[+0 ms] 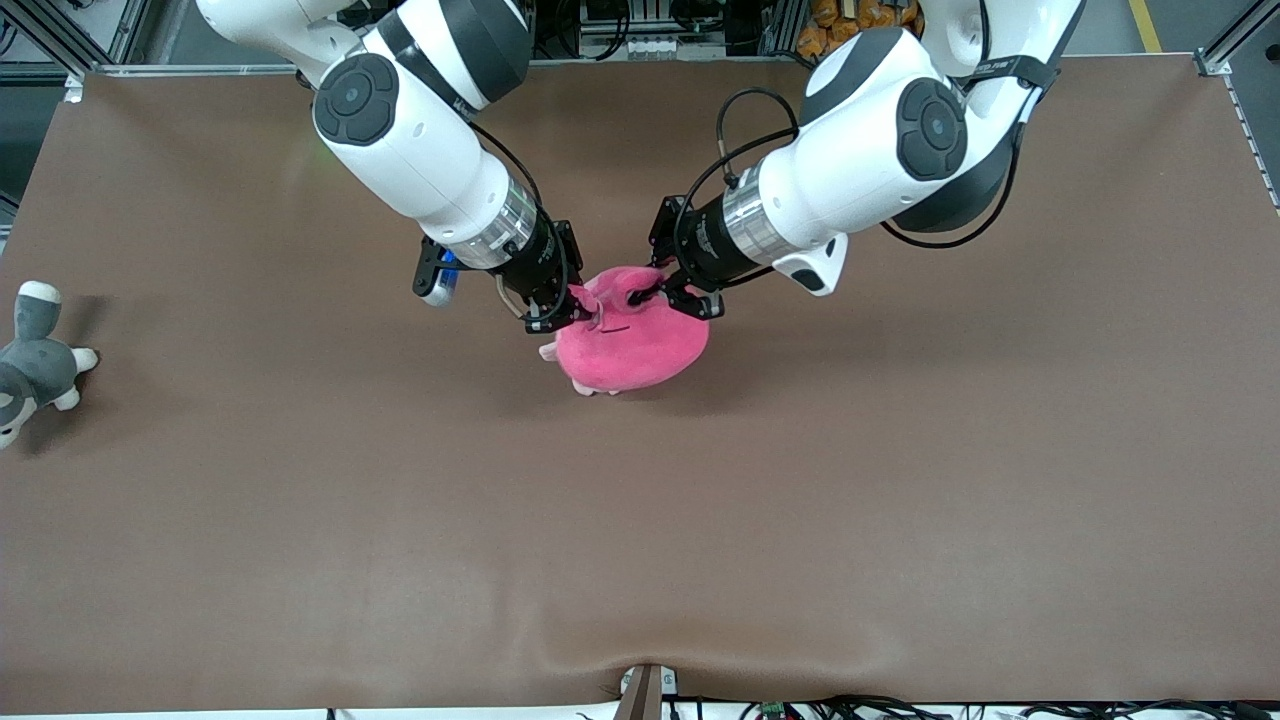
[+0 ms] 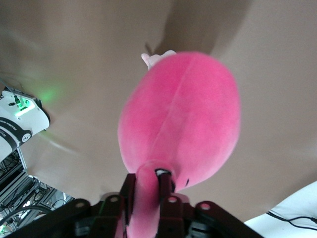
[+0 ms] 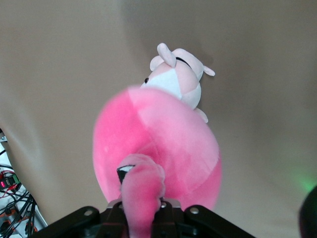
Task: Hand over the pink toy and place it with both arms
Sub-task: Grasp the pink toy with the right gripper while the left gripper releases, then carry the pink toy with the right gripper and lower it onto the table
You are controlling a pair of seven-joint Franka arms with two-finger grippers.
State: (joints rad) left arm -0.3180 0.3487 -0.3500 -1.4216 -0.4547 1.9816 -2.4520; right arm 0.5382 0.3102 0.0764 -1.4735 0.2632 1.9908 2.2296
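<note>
Hanging over the middle of the table [image 1: 900, 520], the pink toy [image 1: 632, 345] dangles between our grippers, one ear in each. Our right gripper [image 1: 563, 306] is clenched on an ear; our left gripper [image 1: 668, 291] pinches the other ear between its fingers.

Big brown counter [image 1: 900, 500] fills basically the whole shot, edged with metal framing [image 1: 1215, 60], plus cable clutter [image 1: 860, 708] along its near edge.
</note>
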